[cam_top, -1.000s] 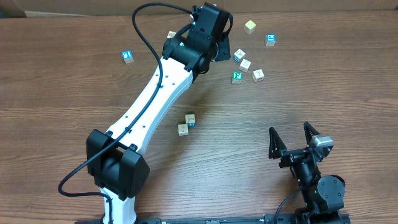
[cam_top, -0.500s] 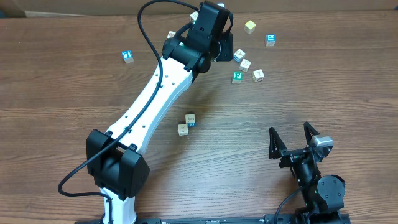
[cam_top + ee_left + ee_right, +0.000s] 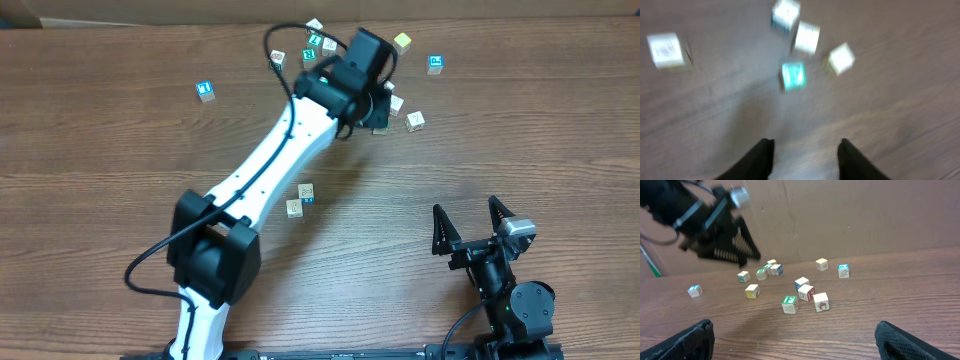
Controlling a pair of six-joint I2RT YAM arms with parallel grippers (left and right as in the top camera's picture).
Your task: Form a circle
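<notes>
- Cream wooden alphabet cubes (image 3: 806,293) — the four meant for the circle — sit on the far-right part of the table (image 3: 560,150) as a loose clump. Three lie in a curved row and the green-faced cube (image 3: 793,75) is set off to one side. By my reading the ring is not yet closed.
- Within the last second the left gripper (image 3: 805,159) has swung right, away from the far-edge cubes (image 3: 311,40), and now hangs over that clump. It hides part of the clump from overhead; the cubes that show lie where they lay before.
- Its jaws stand partly apart with nothing between them; the wrist view is smeared by motion.
- This looks like an approach, with no push made yet. The likely next job is nudging the green-faced cube inward.
- Room is tight on the far side, with a yellow cube (image 3: 402,42) and a blue-faced cube (image 3: 435,64) near and the cardboard wall (image 3: 865,215) close behind.
- Bare wood lies open on the near side, up to the pair of cubes (image 3: 300,198).
- At the near edge the right gripper (image 3: 465,210) is spread wide and empty, well apart from the clump.
</notes>
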